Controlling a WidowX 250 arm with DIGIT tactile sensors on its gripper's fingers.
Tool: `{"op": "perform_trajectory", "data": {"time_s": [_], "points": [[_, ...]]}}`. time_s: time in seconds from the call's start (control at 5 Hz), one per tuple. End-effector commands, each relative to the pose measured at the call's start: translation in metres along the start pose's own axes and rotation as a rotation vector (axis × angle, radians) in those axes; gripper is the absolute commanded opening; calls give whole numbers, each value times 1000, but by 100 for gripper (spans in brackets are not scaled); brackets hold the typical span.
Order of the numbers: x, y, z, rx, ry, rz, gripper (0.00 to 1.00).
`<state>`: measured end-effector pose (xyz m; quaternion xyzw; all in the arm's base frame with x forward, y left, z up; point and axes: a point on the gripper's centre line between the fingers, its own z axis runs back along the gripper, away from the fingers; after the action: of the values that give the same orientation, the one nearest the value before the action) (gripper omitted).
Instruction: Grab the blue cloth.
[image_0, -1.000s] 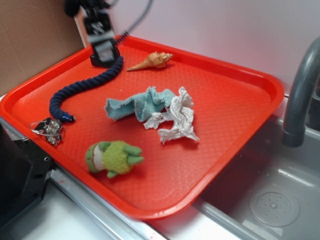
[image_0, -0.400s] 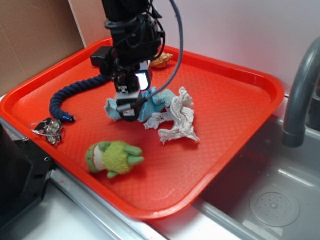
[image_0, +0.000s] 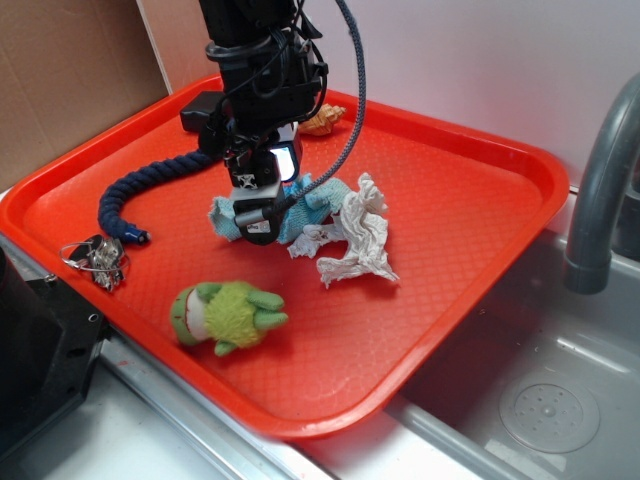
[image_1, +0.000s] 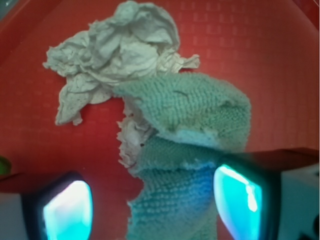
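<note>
Gripper (image_1: 152, 200) hangs at frame centre, jaws spread astride the blue cloth (image_1: 190, 115) (white rag (image_1: 115, 55) alongside), poised to pinch.

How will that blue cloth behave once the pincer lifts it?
The blue cloth lies folded and rumpled, so it will probably droop limp from the pincer. Its thin terry weave suggests it is light. One edge touches the white rag, which might snag and drag along.

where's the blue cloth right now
The blue cloth lies mid-tray in the exterior view, directly under the gripper, touching the white rag on its right; the wrist view shows it between the fingers.
</note>
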<state>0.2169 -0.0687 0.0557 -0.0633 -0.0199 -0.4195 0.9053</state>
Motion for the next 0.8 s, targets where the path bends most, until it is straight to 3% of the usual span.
{"op": "perform_trajectory", "data": {"time_s": [0.0, 0.2, 0.4, 0.6], "points": [[16, -6, -3, 57, 100, 51, 100], [11, -10, -8, 65, 104, 80, 0], [6, -7, -17, 50, 149, 102, 0], [-2, -9, -18, 43, 145, 121, 0]]}}
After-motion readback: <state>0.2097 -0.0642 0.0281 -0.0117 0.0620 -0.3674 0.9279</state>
